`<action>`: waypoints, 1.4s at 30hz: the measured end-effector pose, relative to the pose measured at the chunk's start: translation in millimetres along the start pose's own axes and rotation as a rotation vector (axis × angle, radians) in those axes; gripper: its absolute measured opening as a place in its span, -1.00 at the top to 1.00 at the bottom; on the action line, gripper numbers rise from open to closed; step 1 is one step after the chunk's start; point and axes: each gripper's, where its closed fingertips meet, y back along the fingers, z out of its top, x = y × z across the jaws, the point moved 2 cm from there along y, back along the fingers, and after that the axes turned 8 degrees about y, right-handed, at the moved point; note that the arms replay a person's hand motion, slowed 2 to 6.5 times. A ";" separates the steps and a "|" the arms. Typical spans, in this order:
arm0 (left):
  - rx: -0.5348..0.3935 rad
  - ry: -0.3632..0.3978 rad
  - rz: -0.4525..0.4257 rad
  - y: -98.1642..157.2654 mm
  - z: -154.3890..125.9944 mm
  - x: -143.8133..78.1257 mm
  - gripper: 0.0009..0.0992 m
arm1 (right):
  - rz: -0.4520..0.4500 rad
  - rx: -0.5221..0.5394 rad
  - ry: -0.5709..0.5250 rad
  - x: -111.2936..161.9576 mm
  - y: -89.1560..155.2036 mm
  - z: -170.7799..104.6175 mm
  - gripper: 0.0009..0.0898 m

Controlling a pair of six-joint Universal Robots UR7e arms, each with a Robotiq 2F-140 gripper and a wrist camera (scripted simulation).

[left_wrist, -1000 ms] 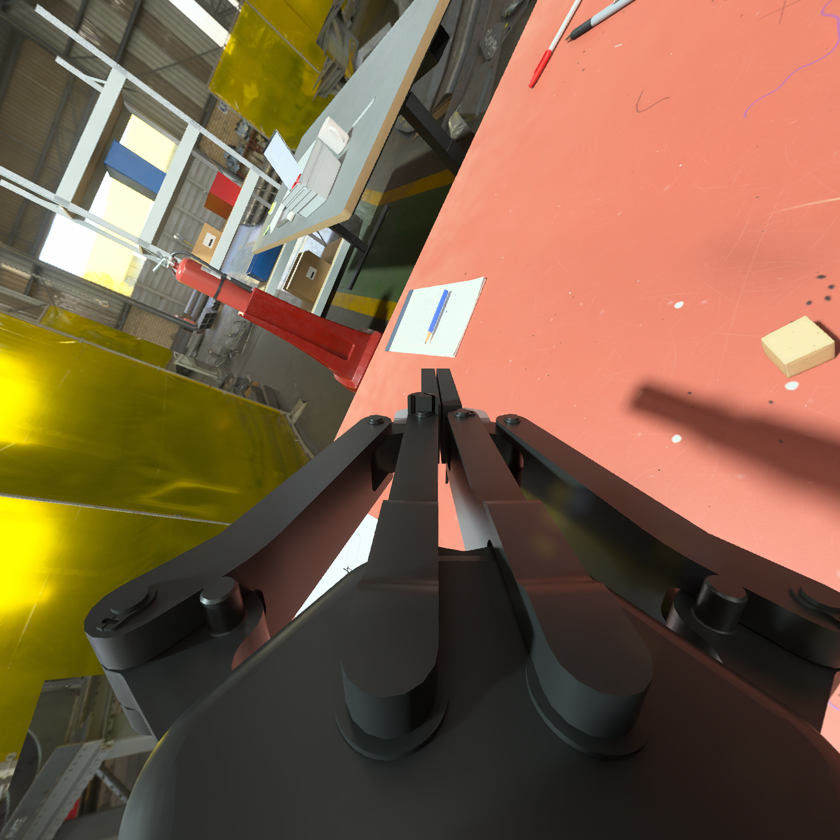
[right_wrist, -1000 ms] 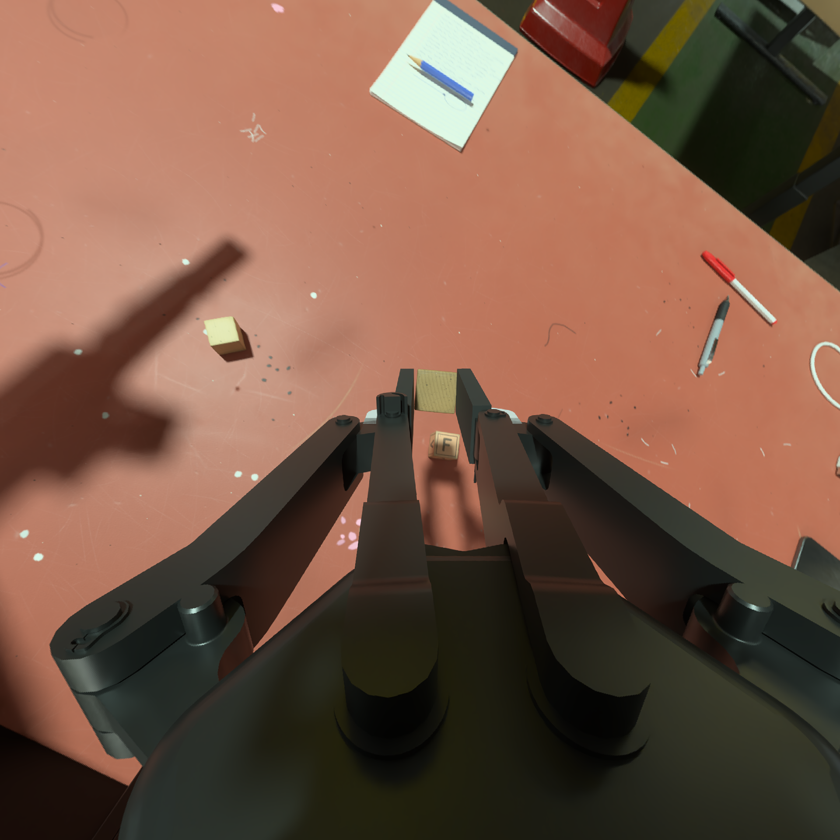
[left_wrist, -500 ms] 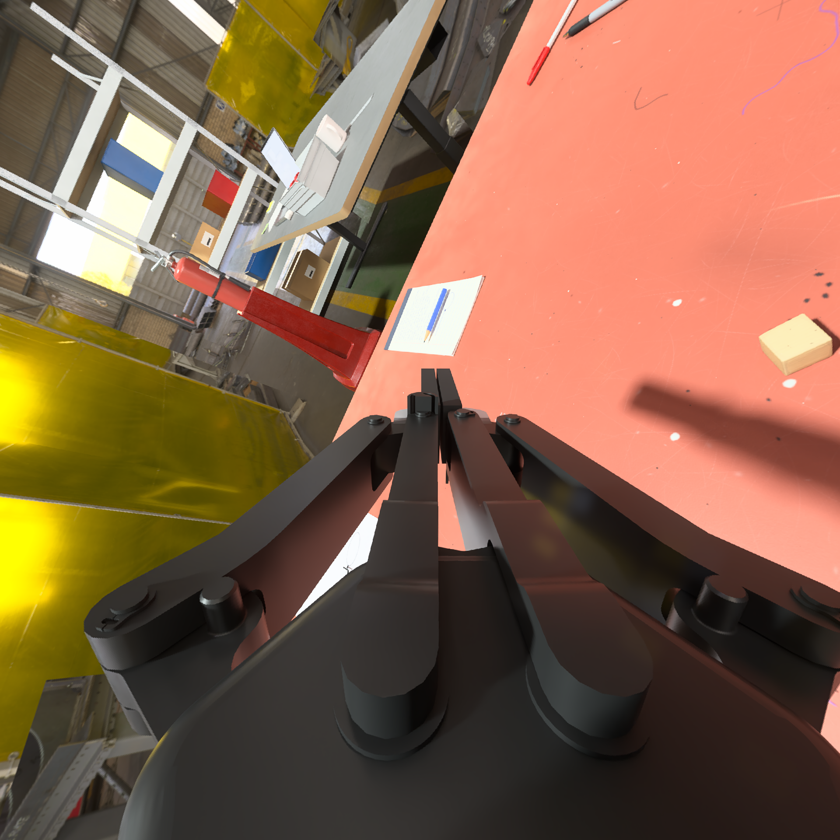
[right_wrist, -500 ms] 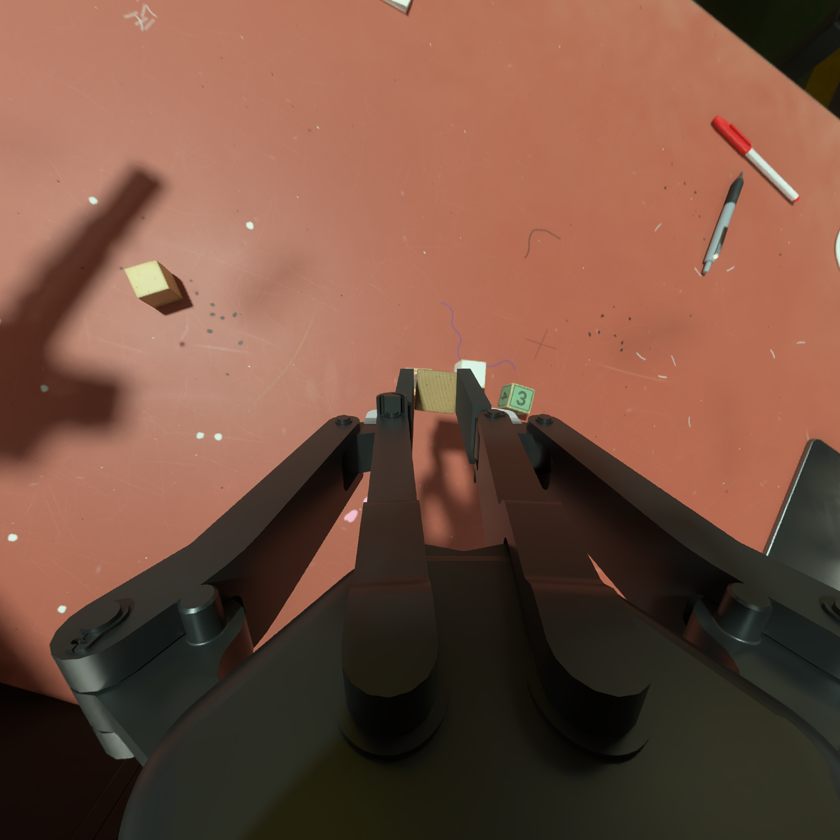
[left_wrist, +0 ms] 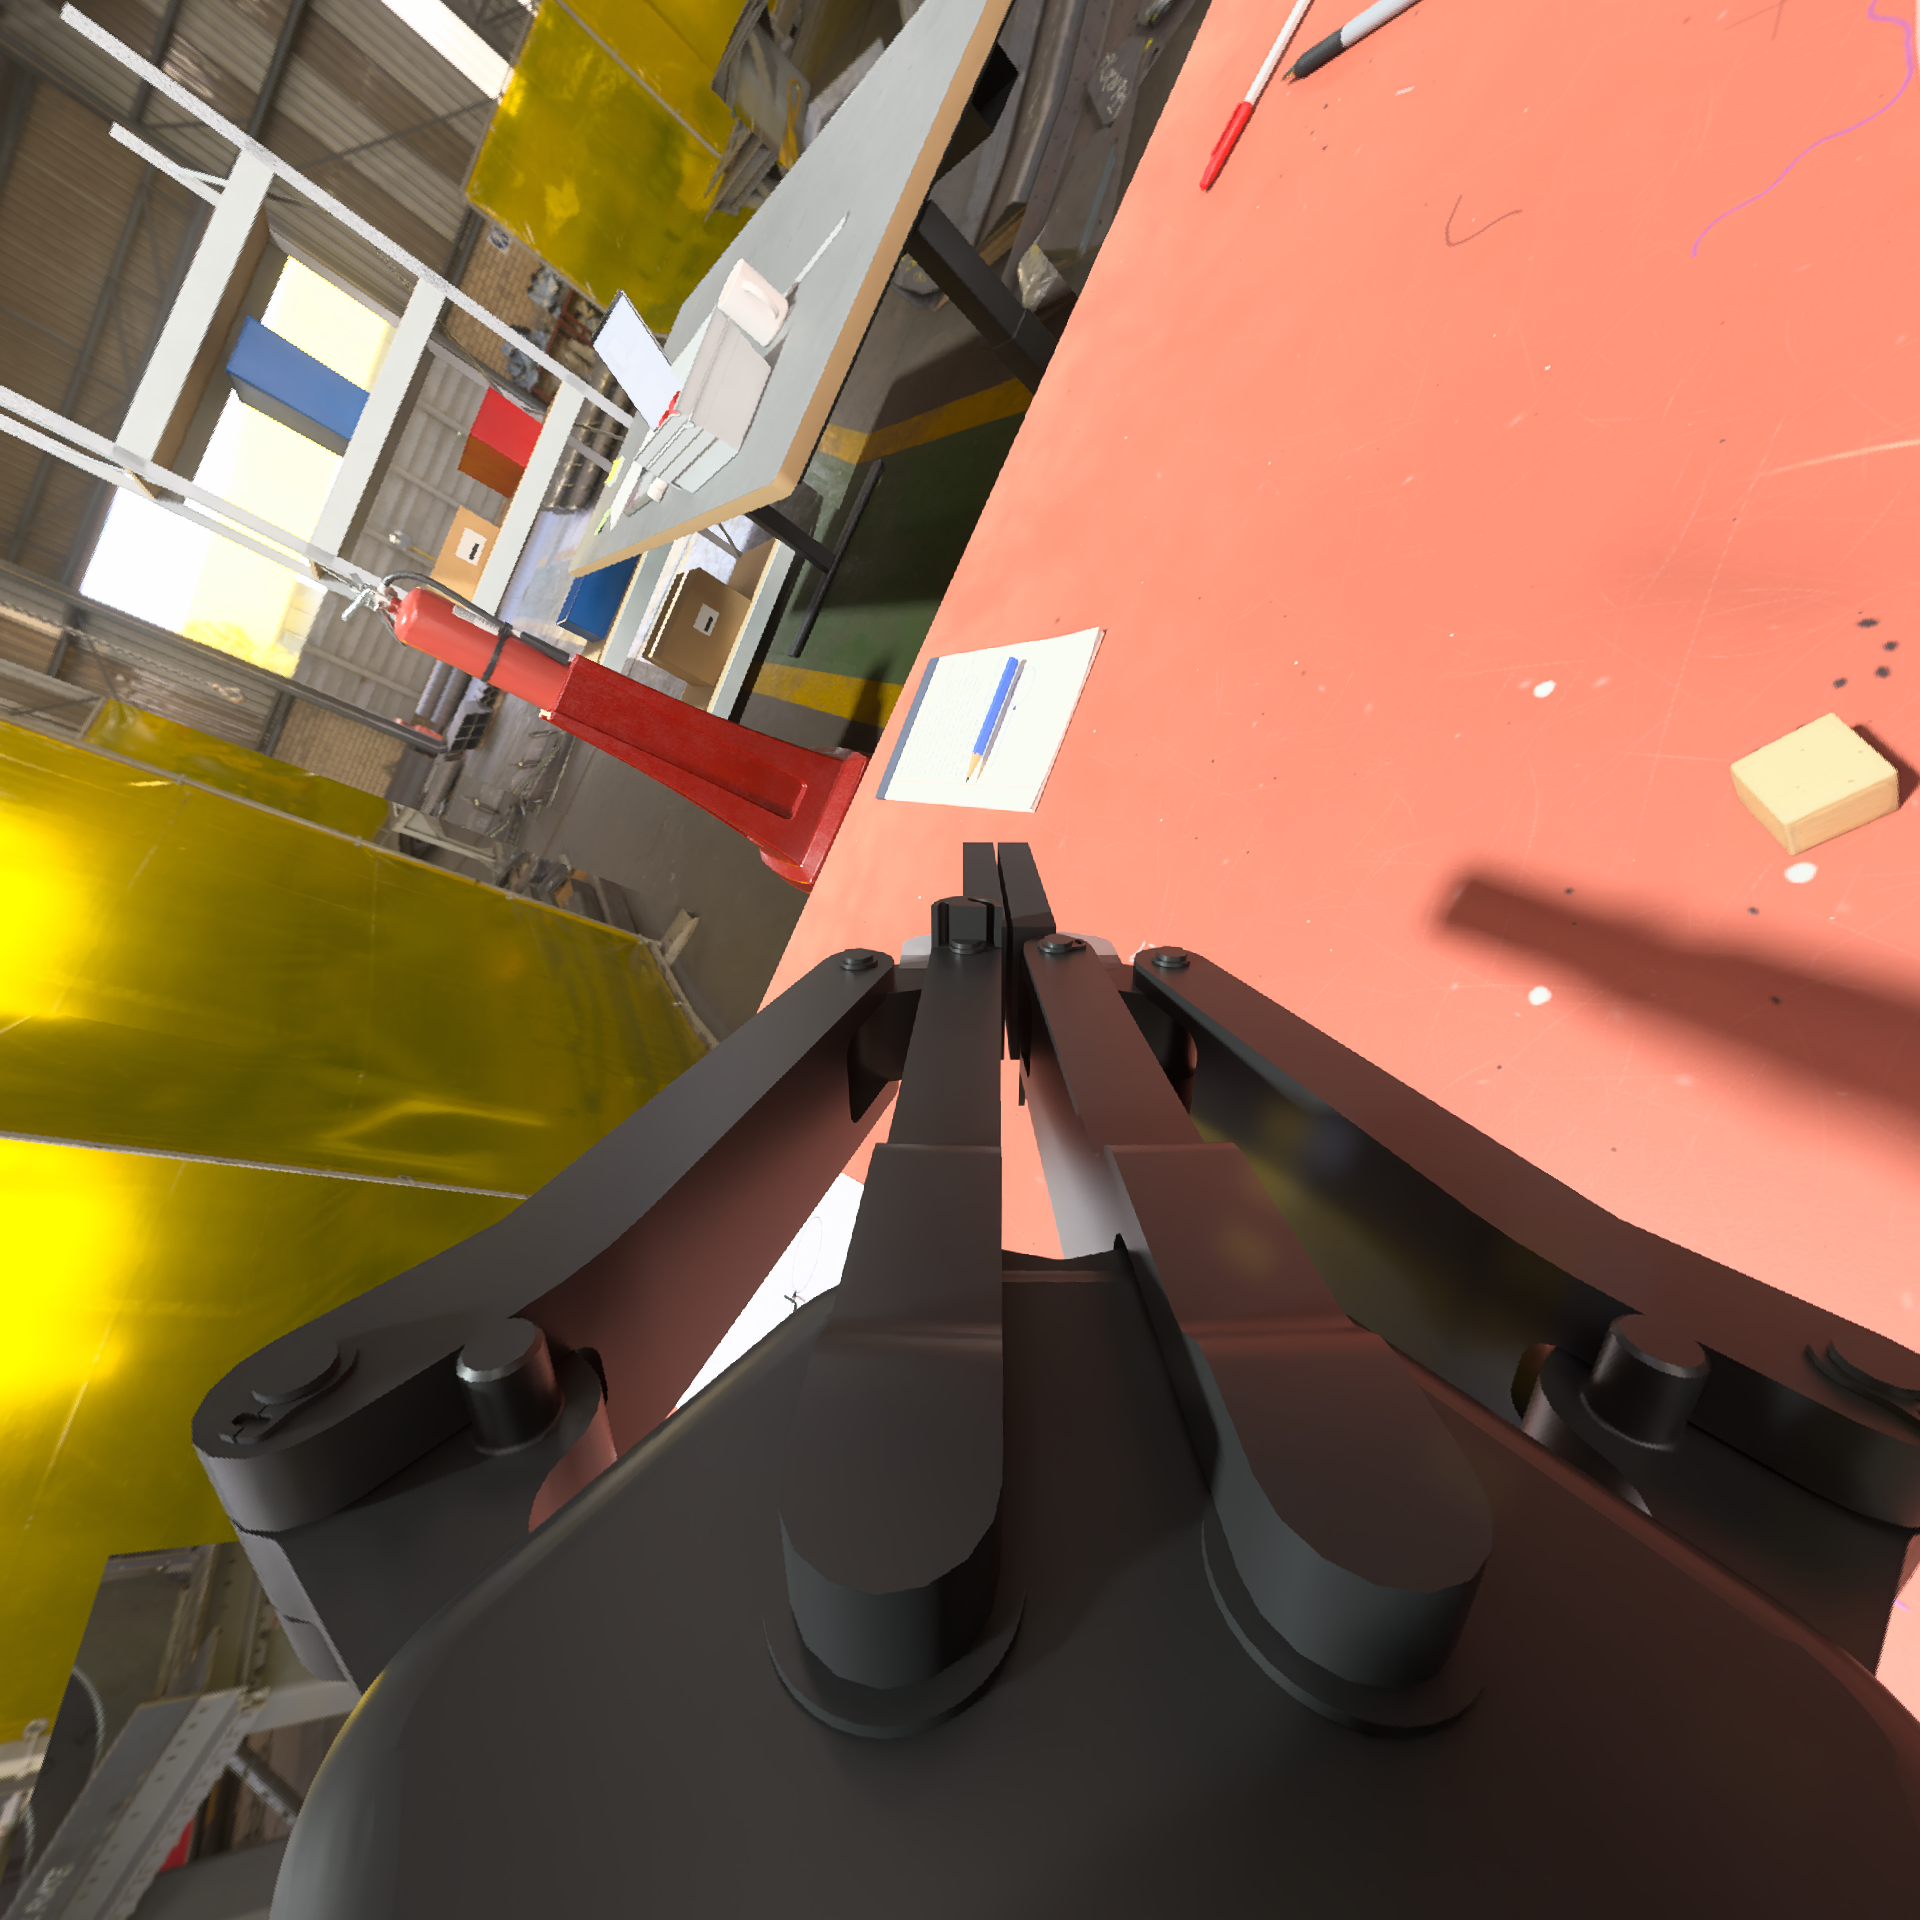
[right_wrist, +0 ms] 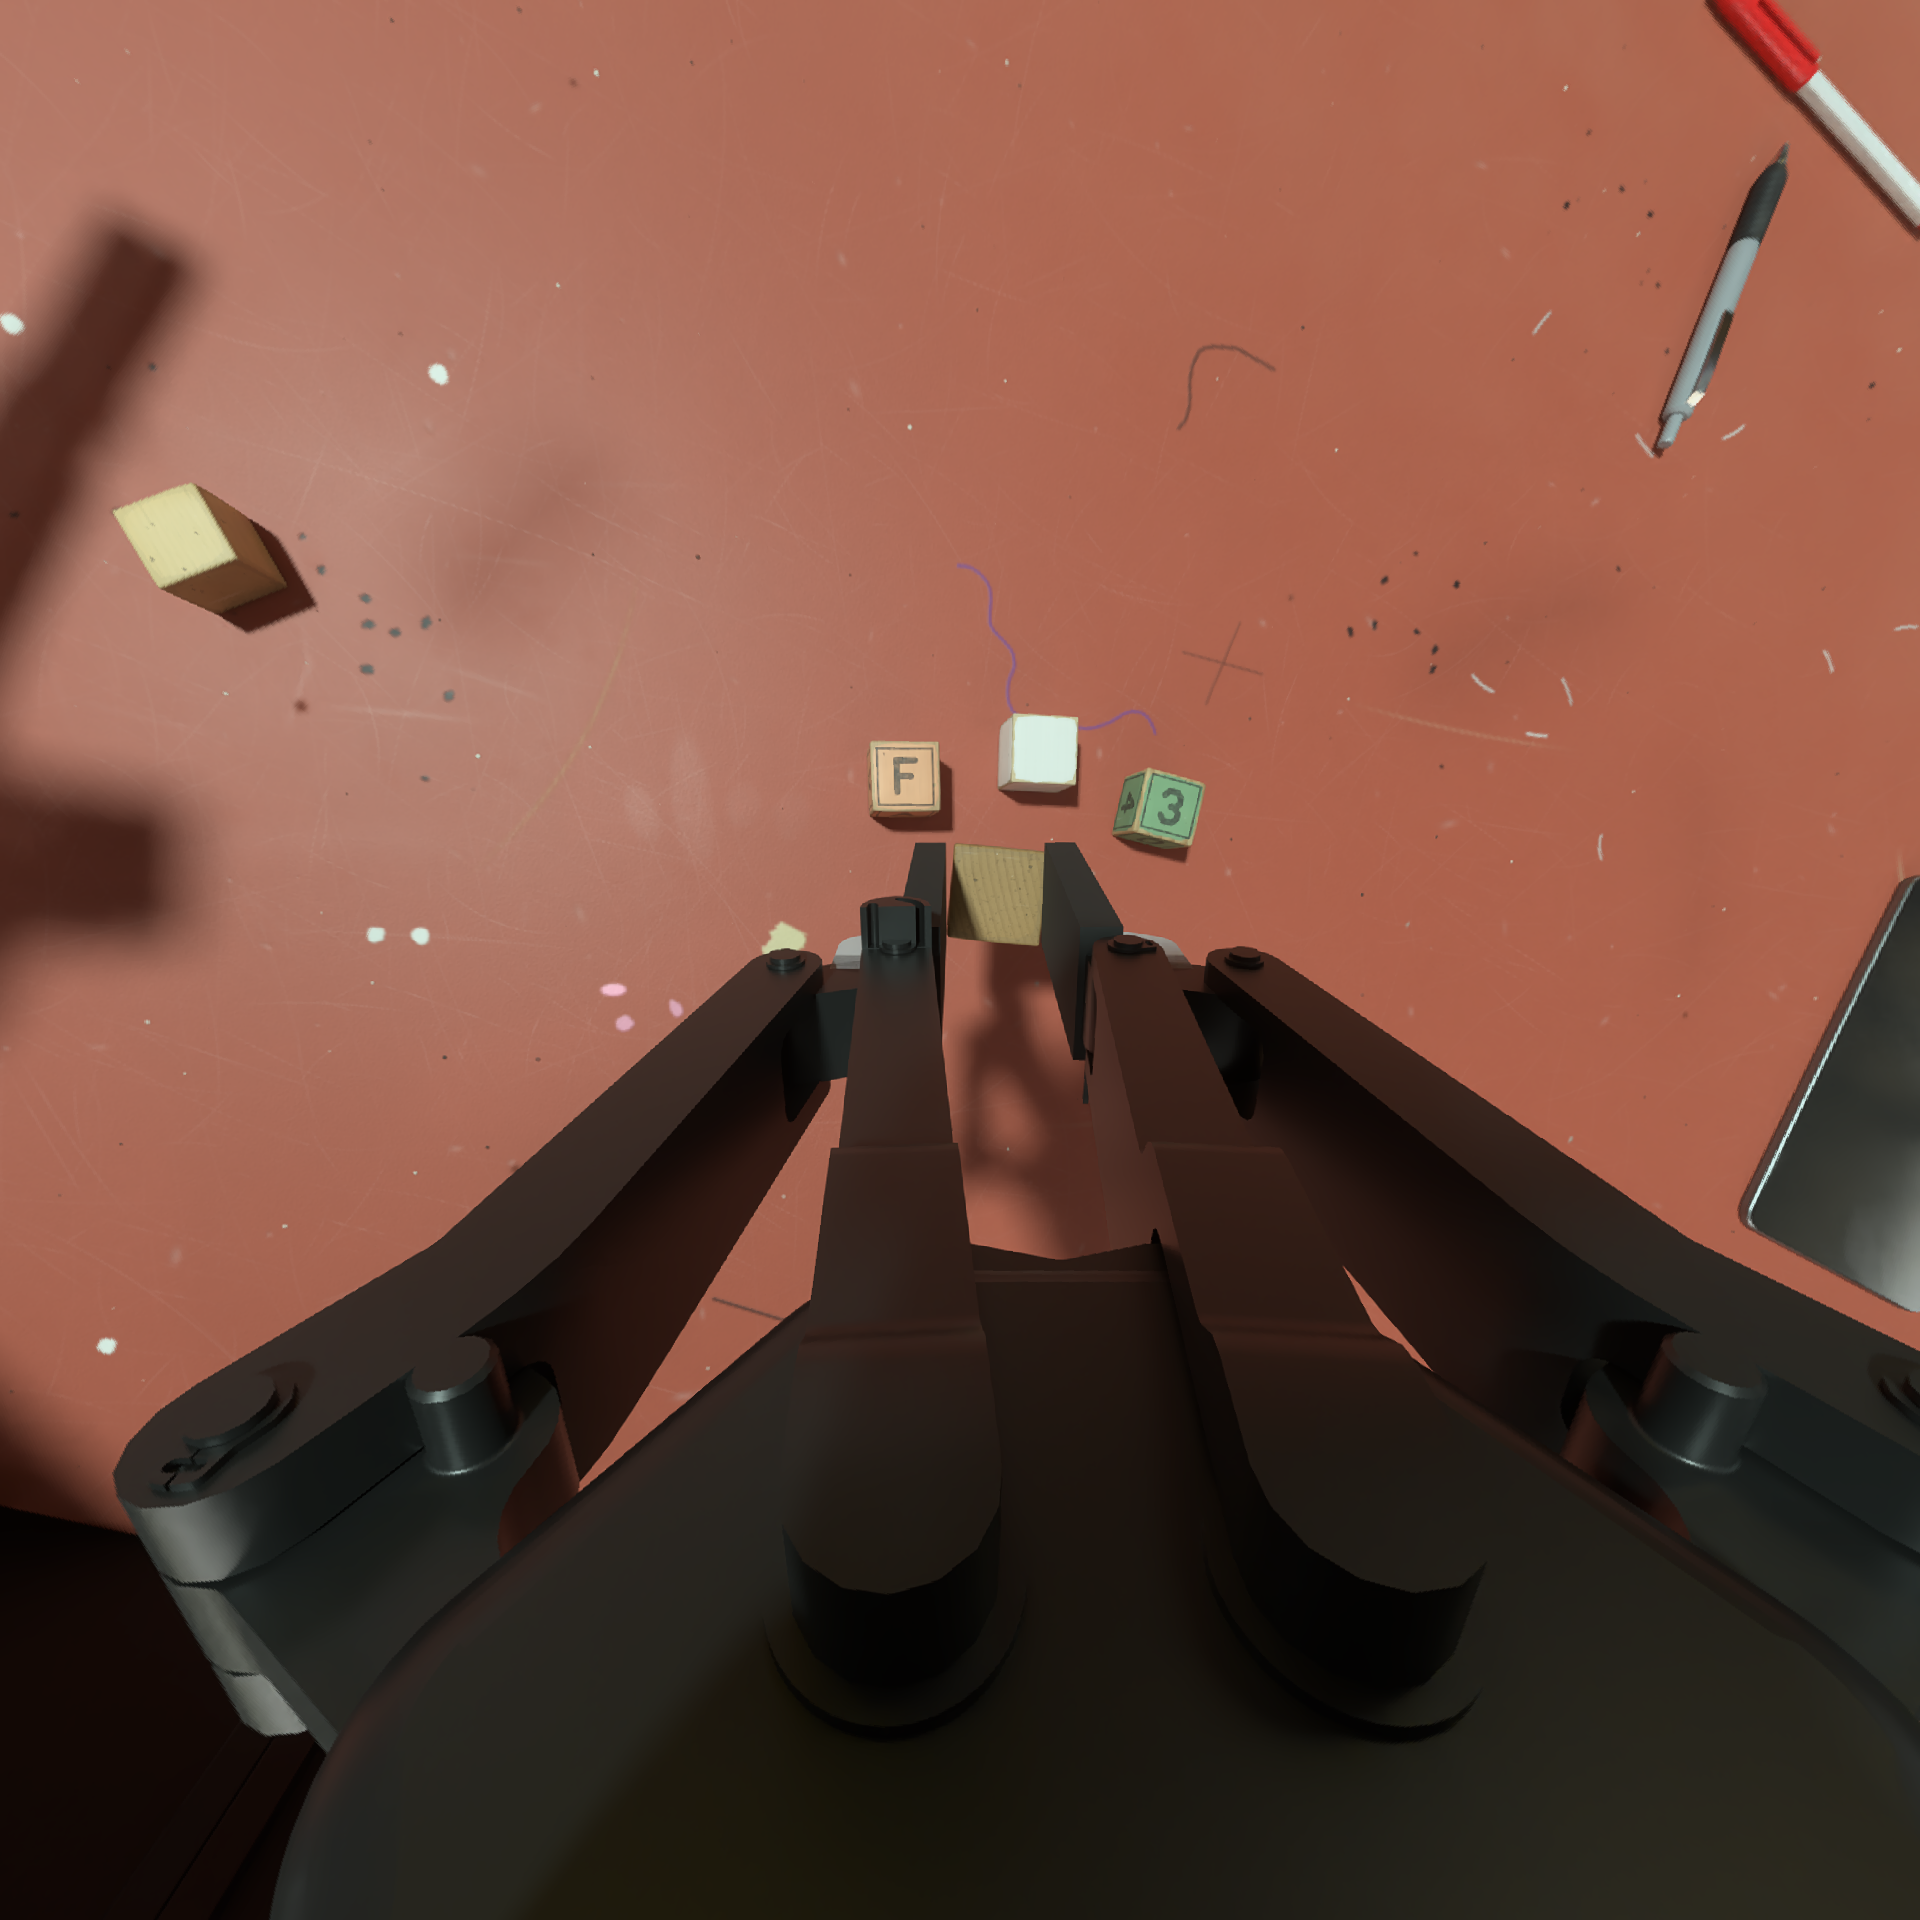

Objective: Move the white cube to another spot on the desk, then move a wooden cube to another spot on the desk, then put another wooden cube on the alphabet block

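In the right wrist view my right gripper [right_wrist: 997,891] is shut on a wooden cube [right_wrist: 997,894] and holds it above the red desk [right_wrist: 623,312]. Just beyond its fingertips stand an orange alphabet block [right_wrist: 904,779], the white cube [right_wrist: 1037,753] and a green number block [right_wrist: 1158,808]. A second wooden cube [right_wrist: 200,547] lies far to the left; it also shows in the left wrist view [left_wrist: 1816,781]. A small pale corner [right_wrist: 787,937] peeks out beside the left finger. My left gripper [left_wrist: 995,883] is shut and empty, above the desk's edge.
A notepad with a blue pencil [left_wrist: 992,719] lies ahead of the left gripper. A red marker [right_wrist: 1818,99] and a grey pen [right_wrist: 1720,301] lie at the upper right, and a dark flat slab [right_wrist: 1860,1122] at the right edge. A red stand [left_wrist: 707,764] is off the desk.
My right gripper has carried the wooden cube lower and back, so the alphabet block, white cube and number block now all show ahead of its tips. The left gripper has barely moved.
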 end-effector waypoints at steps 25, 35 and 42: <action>0.009 -0.012 -0.004 -2.0 -0.9 -2.2 1.00 | 0.090 0.079 0.036 1.2 -22.3 -16.3 0.45; 0.014 -0.012 -0.008 -3.8 -1.5 -3.2 1.00 | 0.121 0.122 0.075 4.8 -33.2 -20.3 0.45; 0.018 -0.014 -0.011 -5.1 -2.1 -3.9 1.00 | 0.141 0.143 0.099 6.7 -41.5 -21.4 0.45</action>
